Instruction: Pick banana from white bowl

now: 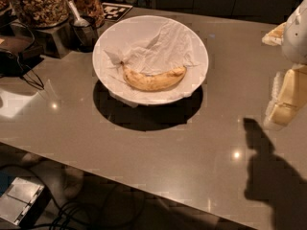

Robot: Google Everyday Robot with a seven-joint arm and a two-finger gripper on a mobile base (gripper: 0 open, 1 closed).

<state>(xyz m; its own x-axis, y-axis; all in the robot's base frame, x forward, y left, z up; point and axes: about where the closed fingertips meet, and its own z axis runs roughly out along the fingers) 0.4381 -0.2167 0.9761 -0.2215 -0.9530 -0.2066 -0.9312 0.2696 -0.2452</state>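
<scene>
A yellow banana (153, 79) with brown speckles lies curved on crumpled white paper in the front half of the large white bowl (110, 42). The bowl stands on the grey table, at the centre, towards the back. My gripper (269, 78) comes in from the right edge, well to the right of the bowl and apart from it. Its two cream fingers, one upper (274, 34) and one lower (284, 99), stand wide apart and hold nothing.
Glass jars of nuts (38, 4) and a dark cup with a scoop (84, 28) stand at the back left on a grey stand. Black cables (24, 71) lie at the left. The table's front edge runs diagonally across the bottom, with a box (19, 200) on the floor.
</scene>
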